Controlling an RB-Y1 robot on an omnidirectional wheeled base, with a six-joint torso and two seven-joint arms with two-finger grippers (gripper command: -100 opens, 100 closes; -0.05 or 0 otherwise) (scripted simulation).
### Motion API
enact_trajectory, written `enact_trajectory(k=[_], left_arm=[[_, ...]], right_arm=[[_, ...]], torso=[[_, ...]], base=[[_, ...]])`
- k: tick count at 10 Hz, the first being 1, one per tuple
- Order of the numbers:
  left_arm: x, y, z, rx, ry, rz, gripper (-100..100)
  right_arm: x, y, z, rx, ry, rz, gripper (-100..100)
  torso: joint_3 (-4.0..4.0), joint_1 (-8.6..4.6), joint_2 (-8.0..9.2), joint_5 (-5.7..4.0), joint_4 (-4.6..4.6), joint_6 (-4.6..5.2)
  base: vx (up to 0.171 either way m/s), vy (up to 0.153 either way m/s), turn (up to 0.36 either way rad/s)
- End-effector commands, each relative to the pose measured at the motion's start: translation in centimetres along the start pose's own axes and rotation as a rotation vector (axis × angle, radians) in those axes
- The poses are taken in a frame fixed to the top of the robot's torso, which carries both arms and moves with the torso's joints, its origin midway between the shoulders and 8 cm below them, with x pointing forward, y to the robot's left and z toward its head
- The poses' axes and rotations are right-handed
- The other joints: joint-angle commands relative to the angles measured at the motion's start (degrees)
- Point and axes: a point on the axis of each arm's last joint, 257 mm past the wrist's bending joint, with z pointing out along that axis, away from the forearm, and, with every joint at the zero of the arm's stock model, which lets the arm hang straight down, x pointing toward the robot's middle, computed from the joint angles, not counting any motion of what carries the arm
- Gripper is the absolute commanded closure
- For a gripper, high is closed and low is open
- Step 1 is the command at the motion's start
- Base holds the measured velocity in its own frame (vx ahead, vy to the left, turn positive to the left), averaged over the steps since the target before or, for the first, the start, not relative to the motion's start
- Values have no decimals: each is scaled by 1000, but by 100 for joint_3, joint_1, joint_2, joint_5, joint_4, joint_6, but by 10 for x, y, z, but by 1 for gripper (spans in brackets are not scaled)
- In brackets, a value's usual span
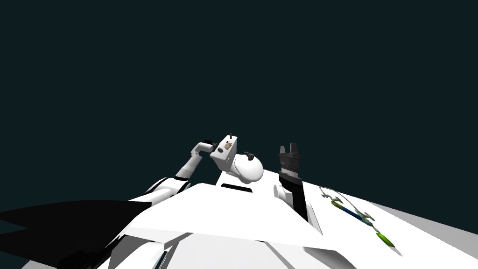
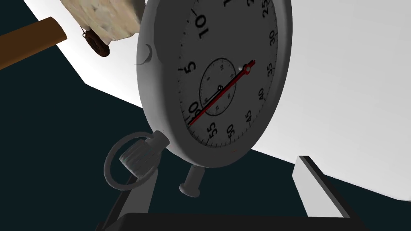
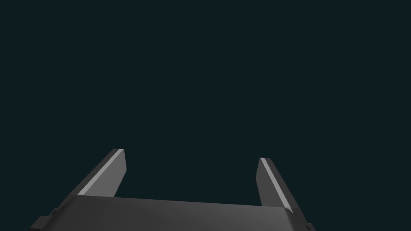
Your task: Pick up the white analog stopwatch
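The stopwatch (image 2: 212, 80) is a round light grey case with black numerals, a red hand, a ring-topped crown (image 2: 134, 162) and a side button (image 2: 192, 182). It rests against a white surface (image 2: 345, 80), close in front of my left gripper (image 2: 228, 168). That gripper is open; its fingers stand on either side of the watch's lower rim, apart from the case, and the crown ring overlaps one finger. In the head view the left gripper (image 1: 215, 149) is at a small white box (image 1: 225, 156). My right gripper (image 3: 192, 154) is open and empty, raised at the right (image 1: 290, 148).
A beige lumpy object (image 2: 104, 16) with a small dark brown piece and a brown stick (image 2: 28, 38) lie on the same white surface beyond the watch. A cord with blue and green parts (image 1: 359, 215) lies on a white top (image 1: 420, 229) to my right.
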Motion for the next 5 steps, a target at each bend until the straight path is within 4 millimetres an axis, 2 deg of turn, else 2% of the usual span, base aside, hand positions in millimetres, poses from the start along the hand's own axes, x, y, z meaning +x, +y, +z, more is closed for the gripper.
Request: enact_trajectory(k=[1, 3, 4, 5], left_arm=[[-2, -7, -5, -17, 14, -9, -100], [2, 7, -6, -74, 29, -9, -100], [-2, -2, -10, -76, 37, -18, -100], [0, 4, -10, -103, 44, -18, -100]], right_arm=[[0, 0, 0, 0, 0, 0, 0], [0, 0, 0, 0, 0, 0, 0], [0, 0, 0, 0, 0, 0, 0], [0, 0, 0, 0, 0, 0, 0]], torso=[[0, 0, 0, 0, 0, 0], [-1, -6, -2, -1, 0, 0], [0, 0, 0, 0, 0, 0], [-1, -2, -2, -1, 0, 0]], base=[[16, -33, 45], [10, -27, 19], [13, -26, 45], [15, -33, 29]])
